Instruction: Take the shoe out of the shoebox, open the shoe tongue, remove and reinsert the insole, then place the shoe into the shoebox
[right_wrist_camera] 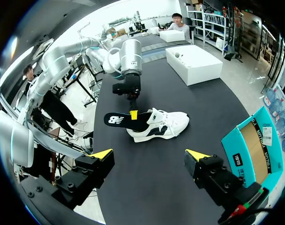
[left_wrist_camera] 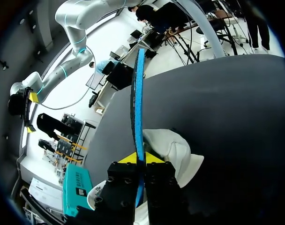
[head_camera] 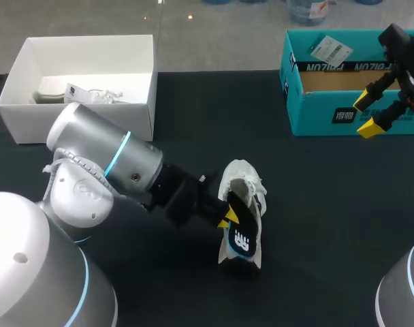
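The left gripper (head_camera: 227, 216) is clamped on the insole (right_wrist_camera: 118, 119), which is half out of the shoe (right_wrist_camera: 163, 124). The shoe sits unheld near the middle of the table. Whether the insole is to come out or go in, I judge it should travel slowly along the shoe's length, or the shoe may drag. The right gripper (head_camera: 365, 114) hangs with its fingers apart above the shoebox (head_camera: 316, 109) at the far right corner.

Silver rounded arms (head_camera: 101, 160), cyan joint rings, black wrists; left gripper (head_camera: 229, 216), right gripper (head_camera: 367, 114) black, yellow-tipped.
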### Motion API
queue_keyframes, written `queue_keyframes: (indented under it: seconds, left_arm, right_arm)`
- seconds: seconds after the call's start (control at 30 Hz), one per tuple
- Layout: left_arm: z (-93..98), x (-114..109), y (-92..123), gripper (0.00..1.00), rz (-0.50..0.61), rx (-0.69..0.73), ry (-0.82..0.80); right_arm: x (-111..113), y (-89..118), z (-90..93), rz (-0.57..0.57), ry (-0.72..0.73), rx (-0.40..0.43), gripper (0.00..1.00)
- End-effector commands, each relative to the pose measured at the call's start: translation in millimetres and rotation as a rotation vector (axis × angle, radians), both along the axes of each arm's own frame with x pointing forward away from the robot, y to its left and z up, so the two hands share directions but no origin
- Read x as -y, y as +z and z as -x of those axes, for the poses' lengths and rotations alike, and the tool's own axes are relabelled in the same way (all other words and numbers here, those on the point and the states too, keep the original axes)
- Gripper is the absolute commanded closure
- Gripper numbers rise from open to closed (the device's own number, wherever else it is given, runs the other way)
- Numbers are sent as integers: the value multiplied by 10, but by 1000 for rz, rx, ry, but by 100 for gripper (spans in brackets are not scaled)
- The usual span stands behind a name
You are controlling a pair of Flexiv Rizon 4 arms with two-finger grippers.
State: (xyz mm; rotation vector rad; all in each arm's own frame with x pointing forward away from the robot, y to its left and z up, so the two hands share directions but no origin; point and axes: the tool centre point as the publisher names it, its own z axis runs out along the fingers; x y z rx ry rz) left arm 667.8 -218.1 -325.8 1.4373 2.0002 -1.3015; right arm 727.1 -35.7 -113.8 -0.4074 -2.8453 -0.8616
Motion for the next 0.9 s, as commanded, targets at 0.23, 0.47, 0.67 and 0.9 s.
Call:
queue_keyframes:
  seconds: [0.23, 0.47, 0.67, 0.9]
  left_arm:
    - [-87, 21, -57, 100, 36, -84, 30]
    - [-218, 48, -135, 100, 15, -71, 57]
    - [-333, 72, -153, 100, 1, -54, 91]
    - [-296, 60, -160, 58, -9, -54, 89]
  right_arm:
    - [-5, -5, -16, 3, 1, -2, 0]
    - [-5, -5, -16, 3, 1, -2, 0]
    - [-5, -5, -16, 3, 1, -2, 0]
    - [-5, -5, -16, 3, 1, -2, 0]
